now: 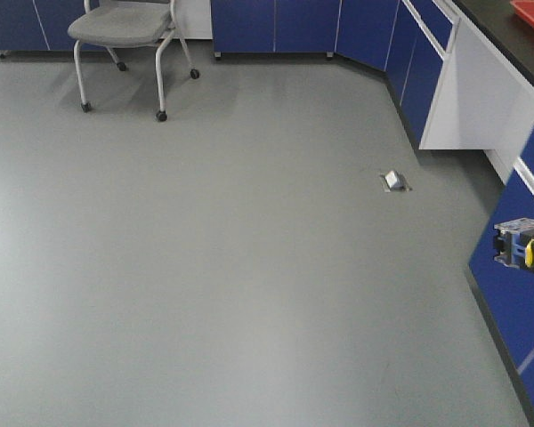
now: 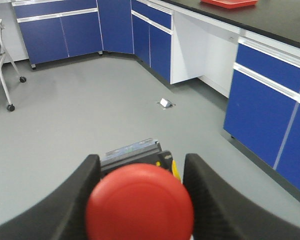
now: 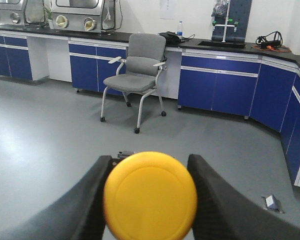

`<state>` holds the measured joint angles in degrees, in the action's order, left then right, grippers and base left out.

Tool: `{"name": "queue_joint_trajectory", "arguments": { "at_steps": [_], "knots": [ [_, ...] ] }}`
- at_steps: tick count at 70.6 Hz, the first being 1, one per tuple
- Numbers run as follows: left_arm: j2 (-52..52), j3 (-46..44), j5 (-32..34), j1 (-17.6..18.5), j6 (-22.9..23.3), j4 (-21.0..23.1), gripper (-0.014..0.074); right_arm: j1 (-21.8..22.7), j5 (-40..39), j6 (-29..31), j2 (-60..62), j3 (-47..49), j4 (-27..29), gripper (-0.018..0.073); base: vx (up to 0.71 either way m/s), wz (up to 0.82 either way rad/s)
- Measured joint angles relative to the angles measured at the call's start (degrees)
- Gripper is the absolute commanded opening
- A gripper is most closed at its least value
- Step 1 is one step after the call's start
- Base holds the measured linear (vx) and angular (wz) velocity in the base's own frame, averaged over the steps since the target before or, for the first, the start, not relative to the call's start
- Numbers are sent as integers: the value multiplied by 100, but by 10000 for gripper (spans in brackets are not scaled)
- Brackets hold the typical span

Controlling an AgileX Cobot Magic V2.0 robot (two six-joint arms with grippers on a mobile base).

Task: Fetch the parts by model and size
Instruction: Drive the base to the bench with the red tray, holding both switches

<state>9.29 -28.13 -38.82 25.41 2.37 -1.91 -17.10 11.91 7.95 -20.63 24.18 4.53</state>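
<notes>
Switches gripped: red switch point(image 2: 139, 202) in left jaws, yellow switch point(image 3: 150, 195) in right jaws. Chair point(image 3: 137, 70), blue cabinets point(image 2: 267, 115), floor box point(image 1: 393, 181) around.

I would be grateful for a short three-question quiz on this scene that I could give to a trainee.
1. True or false: the left gripper holds the red button.
2. What does the right gripper hold? A: a yellow button. B: a screwdriver. C: a cup.
3. Fill in the missing word: in the right wrist view, the chair stands in front of the ___ cabinets.

Key: 1 true; 2 A; 3 blue.
</notes>
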Motion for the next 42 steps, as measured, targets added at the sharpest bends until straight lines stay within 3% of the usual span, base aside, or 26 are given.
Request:
{"name": "queue_joint_trajectory", "arguments": {
  "at_steps": [42],
  "knots": [
    [0, 0, 0, 0, 0, 0, -7, 0, 0, 0, 0, 0, 0, -6, 75, -2]
  ]
}}
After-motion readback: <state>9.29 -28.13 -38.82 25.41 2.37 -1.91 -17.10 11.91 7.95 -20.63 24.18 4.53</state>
